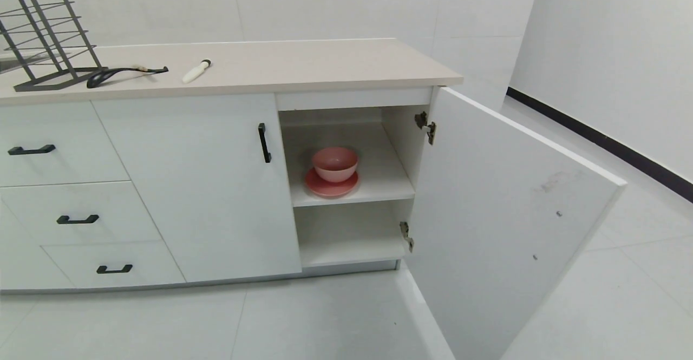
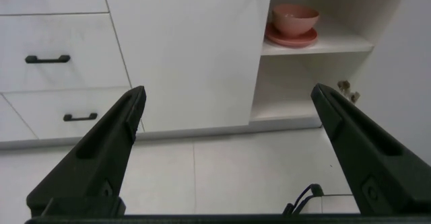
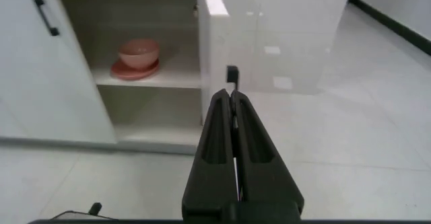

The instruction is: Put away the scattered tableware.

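The white cabinet (image 1: 195, 187) spans the left and centre of the head view, its door (image 1: 503, 214) swung wide open across the lower right. On the counter (image 1: 303, 65), upper left, a wire rack (image 1: 43, 35) stands beside a black ladle (image 1: 122, 73) and a white-handled utensil (image 1: 196, 71), both not yet put away. Mid-frame on the shelf, a pink bowl (image 1: 334, 163) sits on a pink plate (image 1: 325, 191). The left gripper (image 2: 227, 93) is spread wide and empty; the right gripper (image 3: 234, 96) is almost closed. An arm could clip the protruding door, and the thin ladle handle may slip.
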Tool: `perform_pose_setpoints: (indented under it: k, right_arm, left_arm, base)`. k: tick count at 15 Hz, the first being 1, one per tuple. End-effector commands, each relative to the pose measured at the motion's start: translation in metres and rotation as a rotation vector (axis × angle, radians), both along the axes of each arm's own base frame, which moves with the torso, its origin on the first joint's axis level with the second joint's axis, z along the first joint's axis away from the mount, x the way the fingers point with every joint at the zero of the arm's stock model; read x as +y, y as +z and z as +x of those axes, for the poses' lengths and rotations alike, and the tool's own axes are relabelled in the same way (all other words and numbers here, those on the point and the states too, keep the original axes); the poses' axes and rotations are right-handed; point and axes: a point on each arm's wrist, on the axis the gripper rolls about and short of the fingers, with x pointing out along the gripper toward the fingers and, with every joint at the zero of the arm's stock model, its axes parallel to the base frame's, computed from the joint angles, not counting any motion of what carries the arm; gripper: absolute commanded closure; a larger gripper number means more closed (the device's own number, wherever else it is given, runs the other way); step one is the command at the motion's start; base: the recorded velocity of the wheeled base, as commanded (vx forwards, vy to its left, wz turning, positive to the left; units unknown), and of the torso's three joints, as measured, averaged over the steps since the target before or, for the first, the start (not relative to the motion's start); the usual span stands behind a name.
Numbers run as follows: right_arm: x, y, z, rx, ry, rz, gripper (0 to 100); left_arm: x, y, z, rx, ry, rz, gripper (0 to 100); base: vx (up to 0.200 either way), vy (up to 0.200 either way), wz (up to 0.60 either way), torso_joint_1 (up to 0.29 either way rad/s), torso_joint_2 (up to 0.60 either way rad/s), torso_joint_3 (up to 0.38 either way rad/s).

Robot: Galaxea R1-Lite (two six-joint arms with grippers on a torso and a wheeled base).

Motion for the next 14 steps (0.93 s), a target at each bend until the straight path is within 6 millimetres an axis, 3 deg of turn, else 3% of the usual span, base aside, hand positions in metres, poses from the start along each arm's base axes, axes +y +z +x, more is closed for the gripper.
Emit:
perform_pose_setpoints:
  k: [1, 5, 8, 14]
  right_arm:
    - [0.007, 0.007, 0.066, 0.140, 0.053, -0.027, 100]
    - [0.007, 0.008, 0.070, 0.145, 0.076, -0.026, 100]
    - [0.008, 0.005, 0.076, 0.157, 0.108, -0.041, 100]
    - [0.014, -0.008, 0.124, 0.160, 0.200, -0.053, 100]
  left_arm:
    - [0.000, 0.000, 0.000, -0.002, 0.000, -0.002, 0]
    - [0.000, 0.000, 0.000, -0.002, -0.002, -0.002, 0]
    - [0.000, 0.000, 0.000, -0.002, 0.000, -0.002, 0]
    - [0.000, 0.000, 0.000, -0.002, -0.002, -0.002, 0]
  base:
    - [-0.200, -0.200, 0.00, 0.002, 0.00, 0.002]
    - [0.000, -0.200, 0.00, -0.001, 0.00, 0.004]
    - [0.000, 0.000, 0.00, 0.000, 0.00, 0.000]
    - [0.000, 0.000, 0.00, 0.000, 0.00, 0.000]
